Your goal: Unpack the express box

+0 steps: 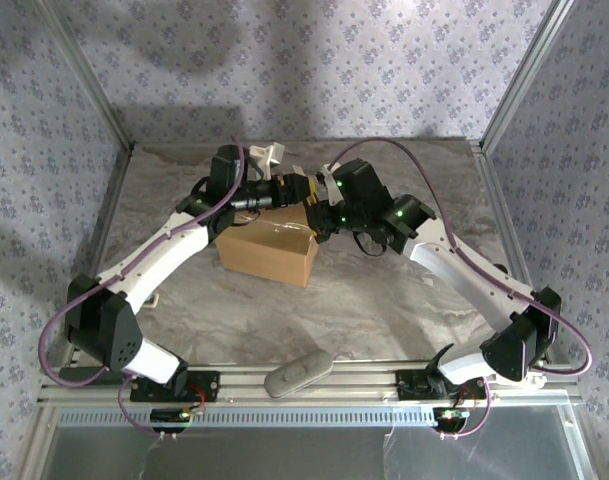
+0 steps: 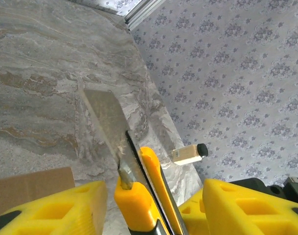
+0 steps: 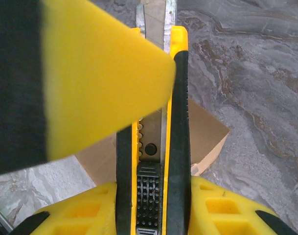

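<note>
The express box (image 1: 269,255) is a plain brown carton lying on the marble table, just below where both grippers meet. My right gripper (image 1: 320,212) (image 3: 153,187) is shut on a yellow and black utility knife (image 3: 179,98) with its blade out. The knife's front end and blade (image 2: 105,115) reach between the yellow fingers (image 2: 75,205) of my left gripper (image 1: 298,190) (image 2: 151,190). That gripper is open, with a gap on each side of the knife. A corner of the box (image 2: 31,188) (image 3: 205,132) lies under the knife.
A small beige bottle with a black cap (image 2: 189,153) lies near the patterned right wall. A grey oblong object (image 1: 299,372) rests at the table's front edge by the metal rail. Frame posts stand at the table's back corners.
</note>
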`<state>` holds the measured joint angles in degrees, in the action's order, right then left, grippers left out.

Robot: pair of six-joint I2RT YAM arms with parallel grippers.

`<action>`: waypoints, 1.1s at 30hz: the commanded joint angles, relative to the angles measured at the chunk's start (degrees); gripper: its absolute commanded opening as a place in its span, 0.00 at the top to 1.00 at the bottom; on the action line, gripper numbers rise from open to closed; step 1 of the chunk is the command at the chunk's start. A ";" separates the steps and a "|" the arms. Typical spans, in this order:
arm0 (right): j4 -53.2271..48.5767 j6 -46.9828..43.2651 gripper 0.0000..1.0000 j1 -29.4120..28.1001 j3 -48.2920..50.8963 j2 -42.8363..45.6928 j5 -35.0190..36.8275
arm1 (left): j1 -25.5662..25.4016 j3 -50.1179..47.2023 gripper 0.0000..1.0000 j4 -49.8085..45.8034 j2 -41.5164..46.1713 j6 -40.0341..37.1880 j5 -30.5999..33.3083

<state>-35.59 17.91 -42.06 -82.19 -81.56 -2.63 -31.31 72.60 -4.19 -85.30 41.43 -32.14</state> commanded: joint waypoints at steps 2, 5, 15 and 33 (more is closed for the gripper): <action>0.91 -0.88 0.67 -0.57 -2.62 -0.23 -0.04 | -0.59 2.88 0.50 2.25 -0.74 0.83 -1.78; 0.90 -0.93 0.67 -0.70 -2.75 -0.31 0.03 | -0.63 3.17 0.53 2.25 -1.18 0.95 -2.00; 0.88 -1.11 0.67 -0.96 -3.33 -0.93 0.25 | -0.69 3.60 0.58 2.43 -2.06 1.29 -2.51; 2.72 -0.95 0.67 -1.47 -3.68 -0.80 0.03 | -0.78 3.78 0.83 2.53 -2.95 1.64 -3.25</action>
<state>-35.03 17.91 -42.92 -83.53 -82.30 -2.37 -31.64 74.37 -2.61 -87.55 43.59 -34.94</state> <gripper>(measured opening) 0.332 0.182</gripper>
